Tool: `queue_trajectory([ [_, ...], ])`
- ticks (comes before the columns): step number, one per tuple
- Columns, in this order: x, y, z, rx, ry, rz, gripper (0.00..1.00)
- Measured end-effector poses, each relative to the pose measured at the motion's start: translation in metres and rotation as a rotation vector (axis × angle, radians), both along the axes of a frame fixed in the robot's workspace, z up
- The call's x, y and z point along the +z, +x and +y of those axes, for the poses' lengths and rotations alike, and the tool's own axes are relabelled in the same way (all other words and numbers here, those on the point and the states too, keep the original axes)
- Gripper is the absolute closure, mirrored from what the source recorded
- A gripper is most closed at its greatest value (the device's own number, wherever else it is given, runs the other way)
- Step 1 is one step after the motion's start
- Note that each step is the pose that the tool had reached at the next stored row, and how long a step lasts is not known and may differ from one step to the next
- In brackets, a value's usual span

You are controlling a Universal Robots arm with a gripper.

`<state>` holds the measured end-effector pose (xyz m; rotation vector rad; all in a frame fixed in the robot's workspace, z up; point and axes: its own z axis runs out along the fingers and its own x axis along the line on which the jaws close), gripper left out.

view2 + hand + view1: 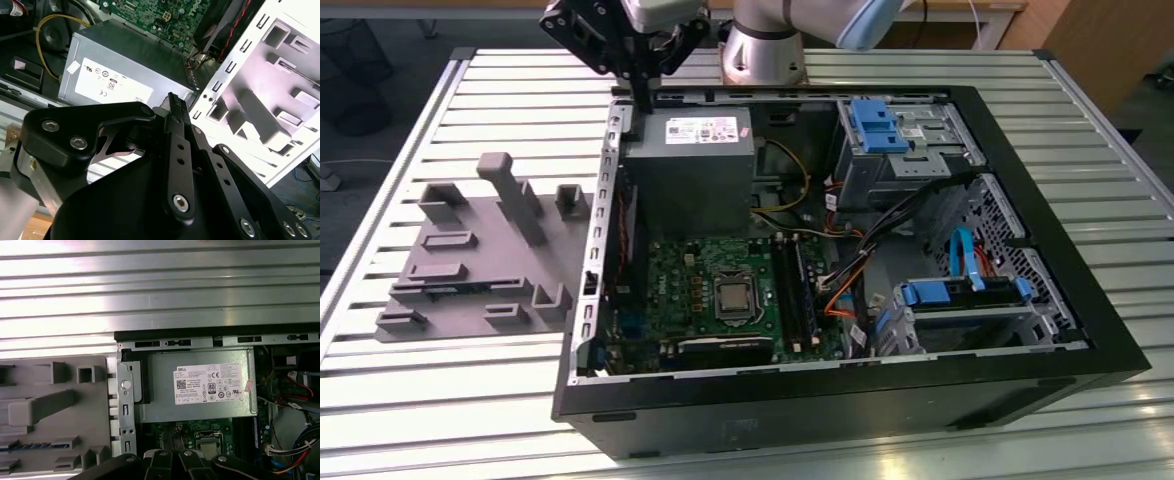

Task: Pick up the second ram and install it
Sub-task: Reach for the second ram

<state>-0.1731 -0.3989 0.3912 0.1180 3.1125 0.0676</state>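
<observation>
The second ram [35,445], in the holder tray [92,412], seems light, stiff and fragile; pinch its flat faces mid-length. The hand [643,100] is closed, empty.

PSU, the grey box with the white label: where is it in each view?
Exterior view: power supply at the far end of the case, toward the exterior view's left.
Second wrist view: power supply, white label showing.
First wrist view: power supply, just inside the case wall.
Shared landmark: grey holder tray, outside the case wall beside it.
</observation>
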Motion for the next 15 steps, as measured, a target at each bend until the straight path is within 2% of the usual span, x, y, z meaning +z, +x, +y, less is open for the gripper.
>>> queue_trajectory([
  [15,-0.0004,-0.0251,0.0,0.0,0.0,0.0,0.87],
])
